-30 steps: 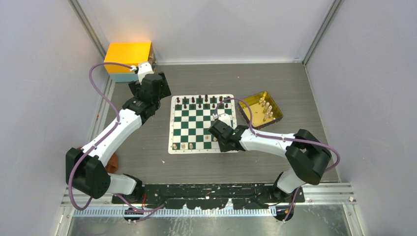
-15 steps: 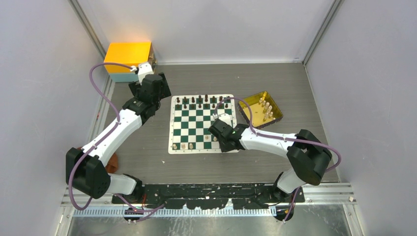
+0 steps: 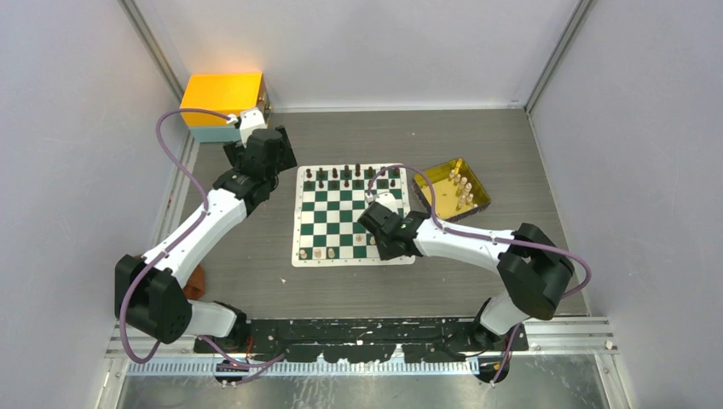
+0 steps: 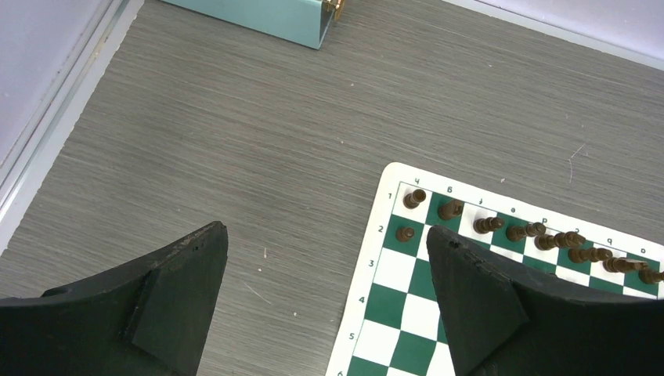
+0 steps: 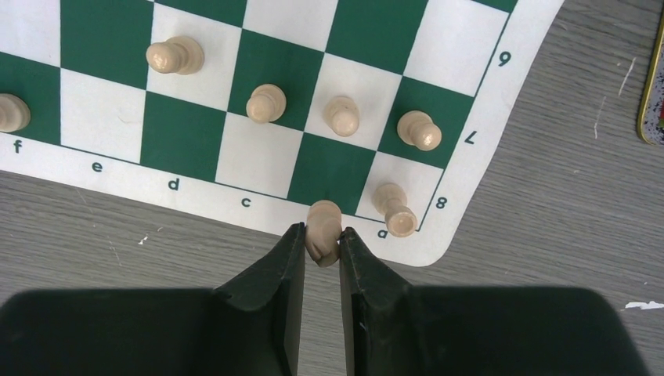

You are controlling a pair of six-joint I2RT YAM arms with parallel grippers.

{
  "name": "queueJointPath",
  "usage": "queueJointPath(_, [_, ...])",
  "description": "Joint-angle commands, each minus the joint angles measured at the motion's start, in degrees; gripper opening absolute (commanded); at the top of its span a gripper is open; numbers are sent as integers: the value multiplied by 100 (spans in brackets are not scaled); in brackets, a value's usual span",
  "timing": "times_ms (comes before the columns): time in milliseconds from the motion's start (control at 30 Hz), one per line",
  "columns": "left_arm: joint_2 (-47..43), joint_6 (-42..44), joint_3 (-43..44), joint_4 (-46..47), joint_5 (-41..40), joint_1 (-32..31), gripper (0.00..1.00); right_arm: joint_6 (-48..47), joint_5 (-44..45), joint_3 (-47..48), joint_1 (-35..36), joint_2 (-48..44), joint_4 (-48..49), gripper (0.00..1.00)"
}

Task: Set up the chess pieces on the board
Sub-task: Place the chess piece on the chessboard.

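The board [image 3: 337,217] lies flat mid-table, a green and white mat. Dark chess pieces [image 3: 345,176] line its far rows and show in the left wrist view [image 4: 509,231]. Several pale pieces [image 5: 266,103] stand in its near rows. My right gripper [image 5: 321,235] is shut on a pale piece [image 5: 323,215], held just above the board's near border beside the corner piece [image 5: 391,207]. From above, this gripper [image 3: 381,239] hangs over the board's near right part. My left gripper [image 4: 325,235] stands open and holds nothing, over bare table at the board's far left corner.
A gold tray [image 3: 436,169] with several pale pieces [image 3: 463,189] sits right of the board; its edge [image 5: 654,94] shows in the right wrist view. An orange box [image 3: 223,94] stands at the back left. A small reddish object [image 3: 196,281] lies near the left arm's base.
My right gripper has shifted slightly left and away from the arms' bases, still holding the pale piece. The left arm has not moved.
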Motion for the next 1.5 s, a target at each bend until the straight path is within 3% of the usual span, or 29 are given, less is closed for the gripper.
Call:
queueJointPath(0, [17, 17, 138, 204, -42, -14, 98, -95, 0, 275, 42, 64, 238, 0])
queueJointPath(1467, [175, 132, 78, 257, -60, -14, 98, -136, -105, -77, -222, 298, 624, 0])
